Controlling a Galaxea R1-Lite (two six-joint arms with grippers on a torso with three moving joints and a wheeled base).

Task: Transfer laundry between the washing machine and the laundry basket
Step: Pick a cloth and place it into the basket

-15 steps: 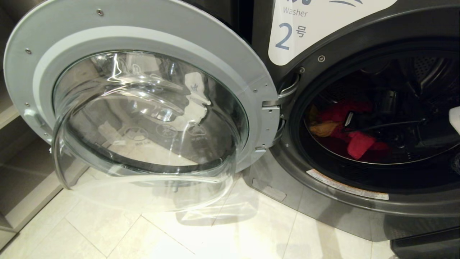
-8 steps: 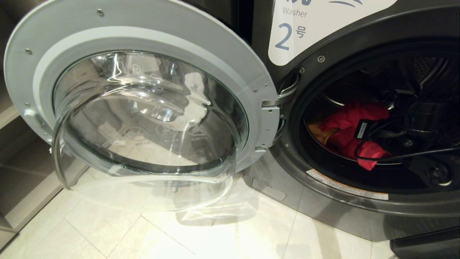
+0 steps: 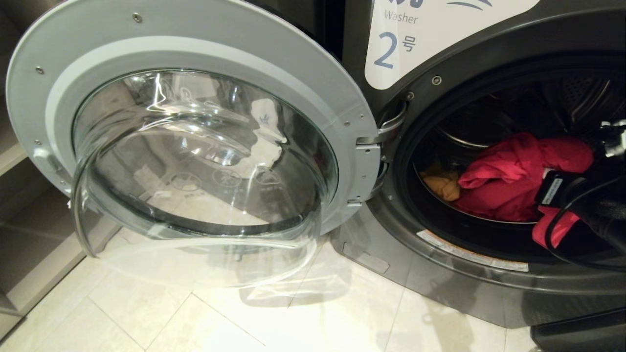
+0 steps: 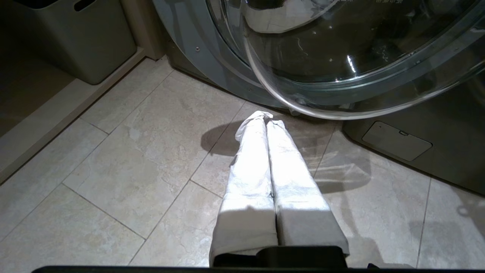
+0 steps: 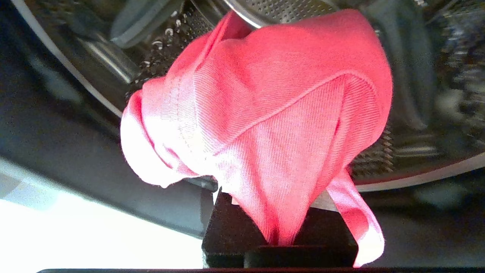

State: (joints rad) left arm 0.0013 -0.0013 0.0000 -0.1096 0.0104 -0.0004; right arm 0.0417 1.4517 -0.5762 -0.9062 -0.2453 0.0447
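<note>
The left gripper (image 4: 267, 123) is seen with two long fingers (image 4: 250, 163) that are wrapped in a white, slightly wrinkled covering. The fingers are slim at the tips and become wider toward the base, where a black block is placed. A loose fold of the covering is seen at one tip.

The right gripper (image 5: 280, 237) is built from matte black, angular blocks. In the head view, the right arm (image 3: 604, 210) is shown as black, with a small white label (image 3: 551, 191) on a black housing and thin black cables (image 3: 562, 215) looped beside it. A shiny metal part (image 3: 614, 139) is seen above.
</note>
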